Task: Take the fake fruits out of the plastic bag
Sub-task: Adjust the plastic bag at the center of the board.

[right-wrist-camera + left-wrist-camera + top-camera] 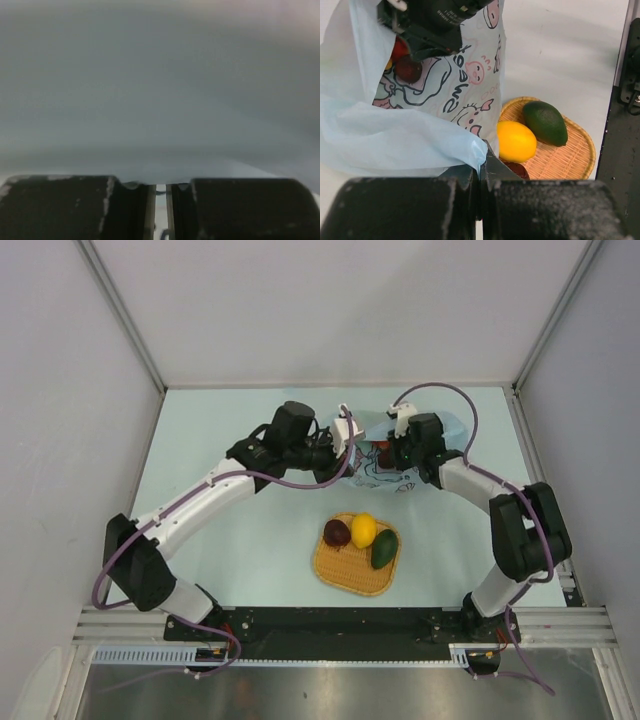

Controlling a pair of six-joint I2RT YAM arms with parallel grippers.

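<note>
A yellow plastic lemon [364,530], dark purple plum [337,533] and dark green avocado [384,549] already lie in the woven orange tray [350,580], at 6 o'clock from the thin pale blue plastic bag [385,478] mid-tabletop. Small red fruits [407,67] are still inside. The left fingers [530,205] clamp the bag's edge, and the right fingers [100,200] seem pinched on its film, which fills that view and hides how many are left.

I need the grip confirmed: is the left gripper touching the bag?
Touching. The left wrist view shows the left gripper shut on a blue edge of the bag.
</note>
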